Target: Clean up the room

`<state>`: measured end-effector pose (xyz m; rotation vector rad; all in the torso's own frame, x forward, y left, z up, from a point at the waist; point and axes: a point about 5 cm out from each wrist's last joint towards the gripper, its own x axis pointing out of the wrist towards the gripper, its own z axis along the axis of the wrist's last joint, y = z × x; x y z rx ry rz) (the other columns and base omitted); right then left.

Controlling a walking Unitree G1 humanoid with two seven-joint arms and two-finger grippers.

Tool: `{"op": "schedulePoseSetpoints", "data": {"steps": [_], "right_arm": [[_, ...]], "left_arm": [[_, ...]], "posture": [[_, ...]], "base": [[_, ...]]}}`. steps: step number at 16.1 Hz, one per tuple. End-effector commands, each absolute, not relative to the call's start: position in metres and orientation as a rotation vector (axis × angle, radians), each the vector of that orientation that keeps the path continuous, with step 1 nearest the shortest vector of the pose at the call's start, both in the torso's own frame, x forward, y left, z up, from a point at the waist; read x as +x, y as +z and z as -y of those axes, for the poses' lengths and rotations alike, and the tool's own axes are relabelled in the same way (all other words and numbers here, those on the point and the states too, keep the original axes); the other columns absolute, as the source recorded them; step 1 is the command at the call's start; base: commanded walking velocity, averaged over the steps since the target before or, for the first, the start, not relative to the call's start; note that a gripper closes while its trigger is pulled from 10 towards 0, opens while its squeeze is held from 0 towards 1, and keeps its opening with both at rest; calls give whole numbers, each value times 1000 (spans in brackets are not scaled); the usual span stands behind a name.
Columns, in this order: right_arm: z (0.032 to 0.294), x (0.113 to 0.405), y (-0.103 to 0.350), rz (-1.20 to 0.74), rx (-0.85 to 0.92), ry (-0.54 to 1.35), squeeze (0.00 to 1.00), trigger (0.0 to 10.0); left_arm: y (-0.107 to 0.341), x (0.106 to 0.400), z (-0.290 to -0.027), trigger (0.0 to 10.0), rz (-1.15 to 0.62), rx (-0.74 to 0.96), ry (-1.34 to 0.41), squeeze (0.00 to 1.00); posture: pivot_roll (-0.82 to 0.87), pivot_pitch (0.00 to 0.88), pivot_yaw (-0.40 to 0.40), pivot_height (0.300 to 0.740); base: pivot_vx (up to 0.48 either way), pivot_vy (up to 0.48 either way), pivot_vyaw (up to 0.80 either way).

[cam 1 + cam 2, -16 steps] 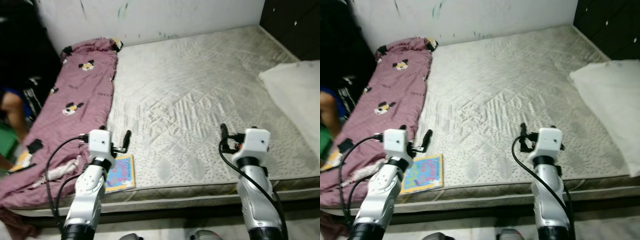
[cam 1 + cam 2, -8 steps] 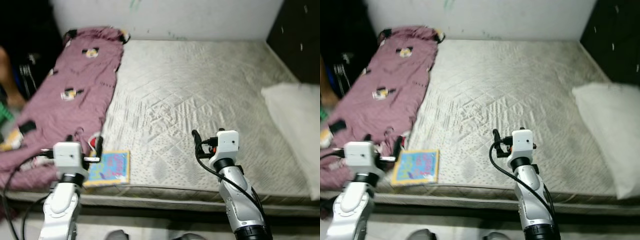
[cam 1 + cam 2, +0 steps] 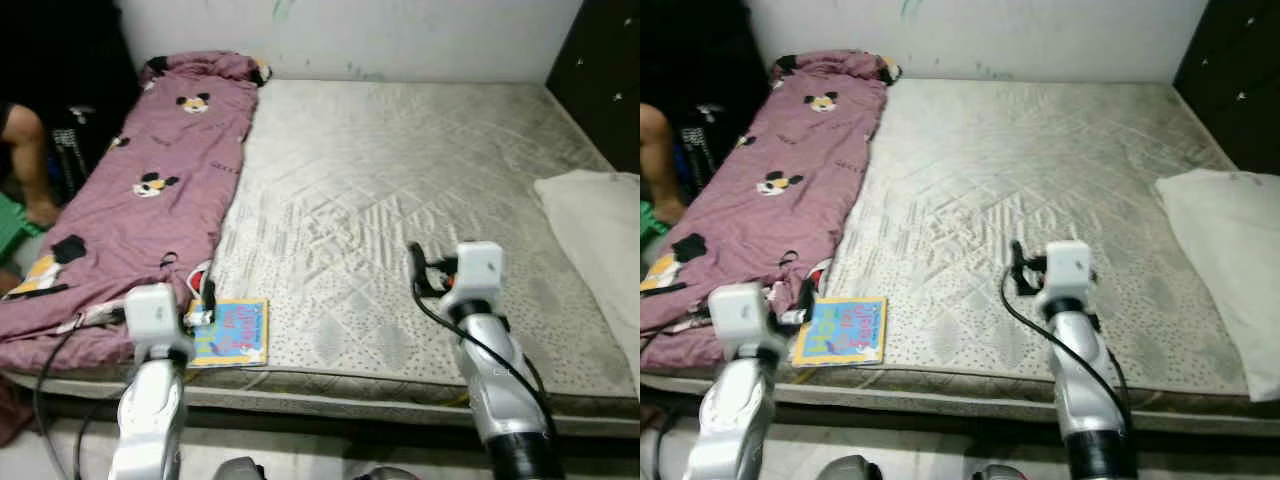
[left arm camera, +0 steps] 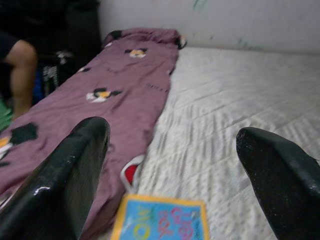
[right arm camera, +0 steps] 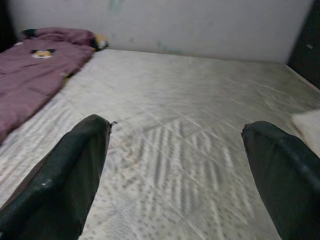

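Left eye view had the robot standing at the near edge of the bed [image 3: 400,180], both arms raised over the mattress rim. The book [image 3: 229,332], bright blue and yellow, lay flat at the near left of the mattress, just inside the edge and touching the hem of the purple blanket [image 3: 150,200]. That blanket ran along the left side from near to far, crumpled at its near end. A pillow [image 3: 600,230] sat at the right edge, well apart from everything else.

The left end effector [image 4: 170,165] was spread wide, its fingers [image 4: 65,170] framing the book just below and ahead of it. That aim looked deliberate: the book was the one loose item within reach, so I judged it the first thing to be picked up. Nothing was touching it yet.

The right end effector [image 5: 175,165] was spread too, hovering over bare mattress near the middle, pointed at the far wall [image 5: 200,25]. It seemed parked there, out of the way.

A person's leg [image 3: 30,160] showed at the far left, beside the bed.
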<state>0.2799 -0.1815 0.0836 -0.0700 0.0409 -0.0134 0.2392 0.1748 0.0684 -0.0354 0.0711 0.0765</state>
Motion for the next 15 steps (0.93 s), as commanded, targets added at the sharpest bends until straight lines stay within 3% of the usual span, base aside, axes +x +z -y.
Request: {"op": "schedulePoseSetpoints", "data": {"steps": [1,5,7,15], "right_arm": [[188,281,92,-15,-70,-37,0,10000],[187,280,91,-19,-112,-30,0,10000],[184,283,92,-19,-87,-38,0,10000],[171,292,82,-40,-49,-11,0,10000]], "left_arm": [[63,241,-164,10000,-98,-43,27,0],[63,251,-144,10000,-91,-72,-35,0],[71,258,-151,10000,-63,-65,-30,0],[76,274,-180,10000,-60,-40,33,0]], "posture": [[-144,0,57,740],[-156,0,37,740],[-136,0,39,740],[-113,0,71,740]], "base": [[0,0,0],[0,0,-514],[0,0,-606],[0,0,0]]}}
